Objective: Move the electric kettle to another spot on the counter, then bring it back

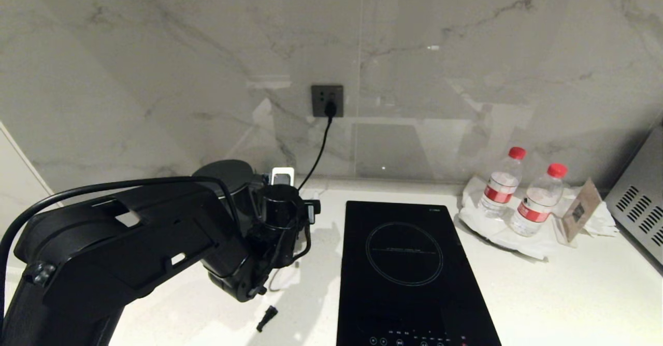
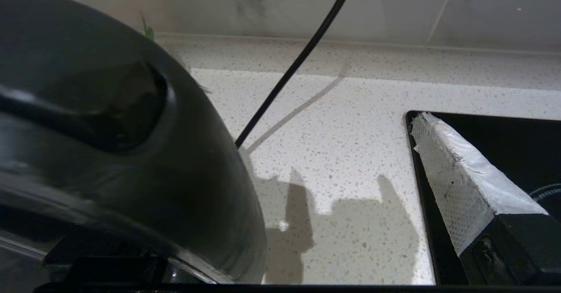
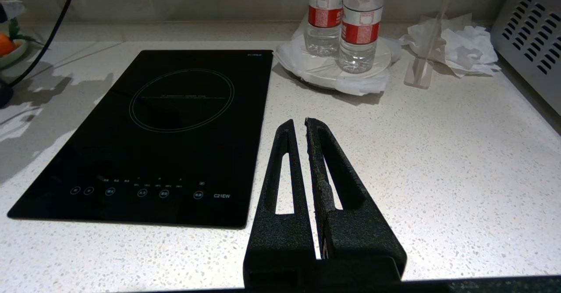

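My left gripper (image 2: pixel 307 205) is spread wide, holding nothing, right up against the electric kettle (image 2: pixel 109 152); one taped finger (image 2: pixel 456 174) shows over the induction hob (image 2: pixel 482 135) and the glossy black body fills the other side of the left wrist view, so I can't tell if the second finger touches it. In the head view the kettle (image 1: pixel 230 175) sits at the back of the counter (image 1: pixel 544 294), left of the hob (image 1: pixel 409 273), mostly hidden behind my arm, with a black cord (image 1: pixel 318 152) running up to the wall socket (image 1: pixel 327 100). Right gripper (image 3: pixel 302 130) is parked with fingers pressed together, empty, hovering over bare counter beside the hob. Handling call: the body is rigid, smooth and shiny, likely slippery for a side pinch and too wide for a sure one; can't tell whether there's water inside, so I'd assume it may be heavy. I'd take the loop handle, high up near the lid, and keep it upright. The cord probably belongs to the base, so I'd lift straight up before going sideways. Two water bottles (image 1: pixel 520 198) stand close together at the far right, no trouble.
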`<state>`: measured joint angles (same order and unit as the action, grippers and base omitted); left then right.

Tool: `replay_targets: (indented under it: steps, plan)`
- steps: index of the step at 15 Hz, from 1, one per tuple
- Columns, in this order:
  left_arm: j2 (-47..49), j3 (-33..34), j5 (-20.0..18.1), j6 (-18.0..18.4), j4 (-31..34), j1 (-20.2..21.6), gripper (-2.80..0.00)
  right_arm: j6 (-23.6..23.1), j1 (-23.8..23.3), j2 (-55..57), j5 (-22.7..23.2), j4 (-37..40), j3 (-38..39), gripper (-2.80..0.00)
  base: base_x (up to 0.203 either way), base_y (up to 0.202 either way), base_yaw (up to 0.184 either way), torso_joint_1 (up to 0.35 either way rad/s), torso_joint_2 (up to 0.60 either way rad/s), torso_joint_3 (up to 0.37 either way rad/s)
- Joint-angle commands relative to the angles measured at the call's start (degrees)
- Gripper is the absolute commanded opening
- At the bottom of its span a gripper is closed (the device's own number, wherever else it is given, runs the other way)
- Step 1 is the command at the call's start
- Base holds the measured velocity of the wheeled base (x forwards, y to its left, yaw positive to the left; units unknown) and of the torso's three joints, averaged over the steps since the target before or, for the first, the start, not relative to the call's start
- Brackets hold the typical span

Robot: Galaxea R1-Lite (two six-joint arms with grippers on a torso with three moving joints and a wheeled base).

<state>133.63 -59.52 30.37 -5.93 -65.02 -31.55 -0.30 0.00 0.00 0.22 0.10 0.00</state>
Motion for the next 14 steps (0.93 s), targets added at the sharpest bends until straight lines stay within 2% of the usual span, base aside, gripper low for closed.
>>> replay_targets:
  steps: [1,14]
  plan:
    - [0.4,-0.6,0.2,0.0,-0.4,0.3,0.00,0.0,0.0,-0.1,0.0,0.0,0.0,-2.80,0.000,0.000,0.000,0.000,0.00,0.000]
    - [-0.3,0.4,0.5,-0.2,-0.8,2.0,0.00,0.0,0.0,-0.1,0.0,0.0,0.0,-2.80,0.000,0.000,0.000,0.000,0.00,0.000]
